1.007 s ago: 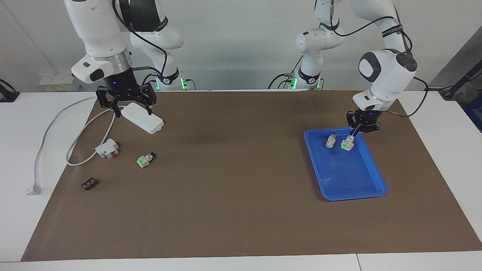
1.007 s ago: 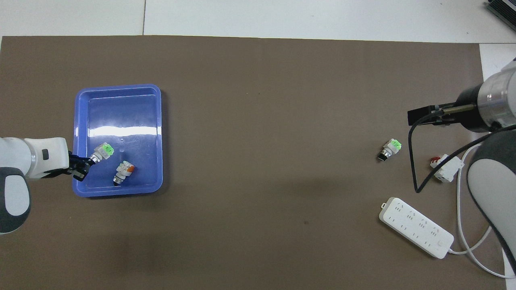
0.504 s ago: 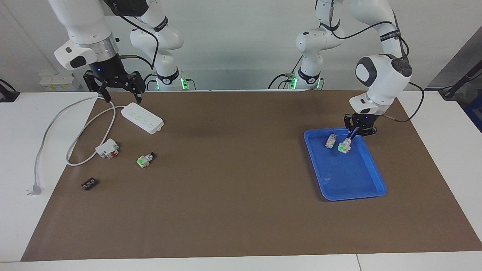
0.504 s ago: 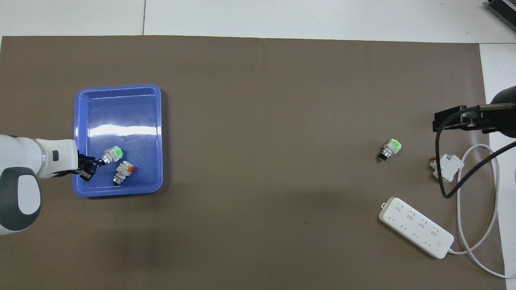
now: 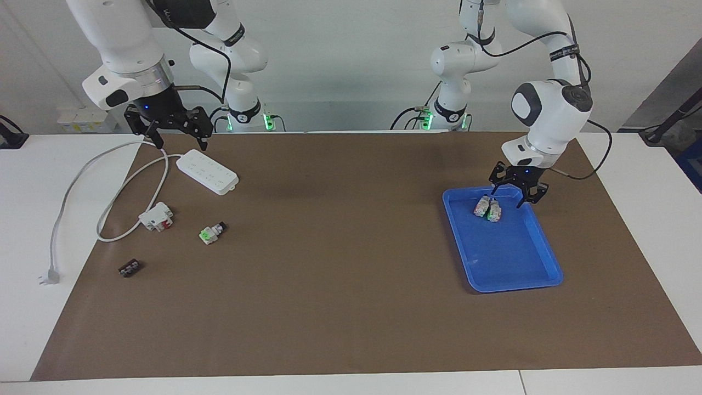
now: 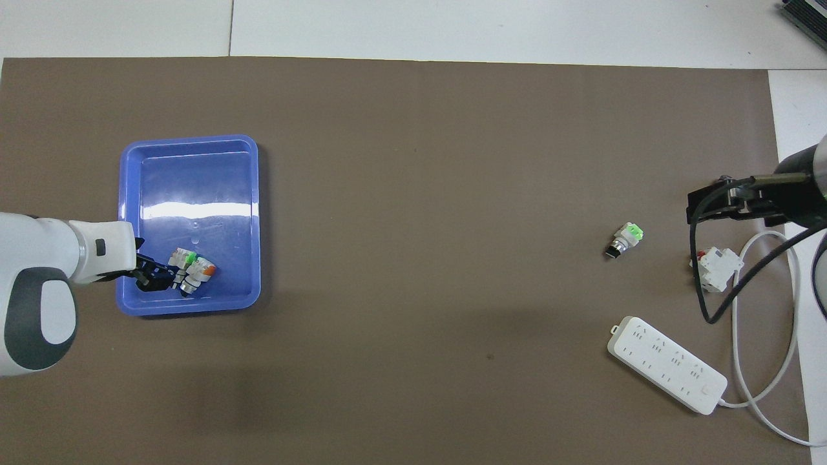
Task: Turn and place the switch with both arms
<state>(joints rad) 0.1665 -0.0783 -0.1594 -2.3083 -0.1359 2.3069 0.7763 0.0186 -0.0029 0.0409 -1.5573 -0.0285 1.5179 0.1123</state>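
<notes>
Brown matting covers the bench (image 5: 340, 307). Facing: left hand (image 5: 513, 196) spread wide over the tray (image 5: 543, 263), switch (image 5: 494, 210) lying free inside; right hand (image 5: 176, 138) wide high above the bench. Overhead: switch (image 6: 181, 260) touches an orange-tipped one (image 6: 201, 270).

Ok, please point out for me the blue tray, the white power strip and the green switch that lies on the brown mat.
blue tray (image 5: 548, 274), facing view, on its rim.
white power strip (image 5: 208, 171), facing view, on its top face.
green switch (image 5: 207, 235), facing view, on its green part.
</notes>
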